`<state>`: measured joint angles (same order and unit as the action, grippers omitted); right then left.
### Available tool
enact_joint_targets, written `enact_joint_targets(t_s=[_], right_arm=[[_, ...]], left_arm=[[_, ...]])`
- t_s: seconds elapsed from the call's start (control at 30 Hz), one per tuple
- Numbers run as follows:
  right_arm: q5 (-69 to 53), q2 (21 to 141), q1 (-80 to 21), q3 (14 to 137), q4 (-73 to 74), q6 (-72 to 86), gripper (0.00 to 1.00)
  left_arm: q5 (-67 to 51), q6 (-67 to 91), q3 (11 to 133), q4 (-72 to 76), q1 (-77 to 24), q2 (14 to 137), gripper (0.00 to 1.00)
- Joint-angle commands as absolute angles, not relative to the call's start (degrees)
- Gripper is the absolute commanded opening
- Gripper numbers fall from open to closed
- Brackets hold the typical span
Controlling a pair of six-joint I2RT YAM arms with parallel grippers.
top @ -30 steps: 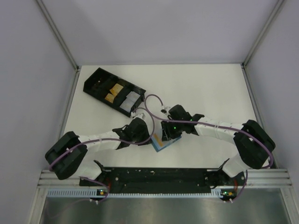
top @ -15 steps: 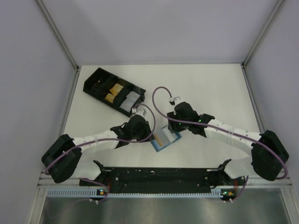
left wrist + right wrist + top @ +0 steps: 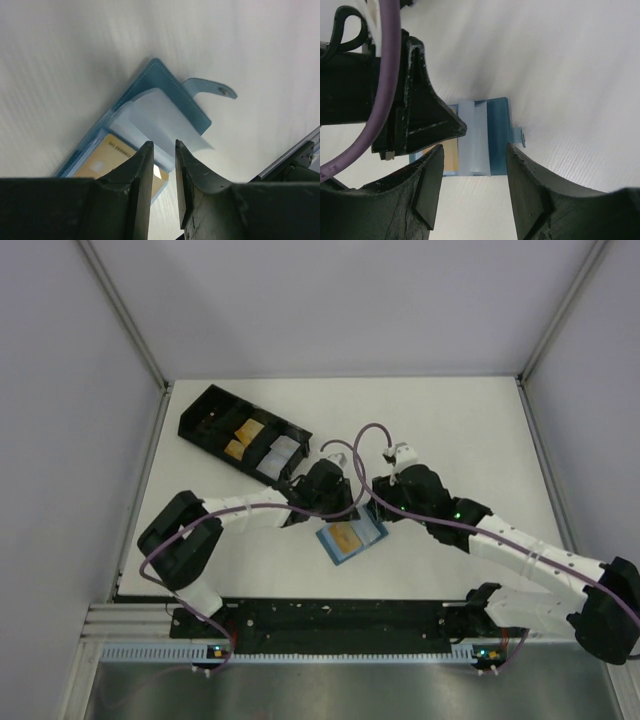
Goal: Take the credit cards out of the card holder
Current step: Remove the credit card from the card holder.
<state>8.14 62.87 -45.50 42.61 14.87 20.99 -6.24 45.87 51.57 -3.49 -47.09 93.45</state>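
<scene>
Top external view: the open holder (image 3: 353, 539) lies flat on the white table (image 3: 450, 430), near the middle of its near edge, with its long axis slanting from near-left to far-right. Both grippers hang over its far side, the left gripper (image 3: 163, 146) by the card end and the right gripper (image 3: 475, 150) by the tab end. Left fingers stand a narrow gap apart, right fingers wide; neither holds anything. The cover is stitched blue, a pale glossy flap (image 3: 160, 117) curls up, and a snap tab (image 3: 210, 90) juts out. A gold card (image 3: 107, 157) sits pocketed, probably easiest for the left arm.
</scene>
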Motion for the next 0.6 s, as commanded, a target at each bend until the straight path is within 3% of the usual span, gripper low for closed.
enact_joint_targets(t_s=[0.0, 0.2, 0.33, 0.57], right_arm=[[10.1, 60.1, -45.8, 41.0, 12.0, 20.3, 0.52], [7.4, 58.7, -45.8, 39.9, 10.7, 20.0, 0.52], [0.4, 60.4, -44.7, 40.0, 9.2, 20.0, 0.49], [-15.8, 68.5, -41.2, 40.6, 2.5, 23.0, 0.43]], left_arm=[[-9.3, 44.6, 59.0, -1.1, -47.6, 97.8, 0.29], [-11.5, 44.4, 63.7, -2.3, -47.7, 102.6, 0.32], [-4.5, 44.8, 56.7, -0.4, -45.8, 94.2, 0.32], [-3.5, 42.8, 47.4, -2.6, -42.3, 82.4, 0.32]])
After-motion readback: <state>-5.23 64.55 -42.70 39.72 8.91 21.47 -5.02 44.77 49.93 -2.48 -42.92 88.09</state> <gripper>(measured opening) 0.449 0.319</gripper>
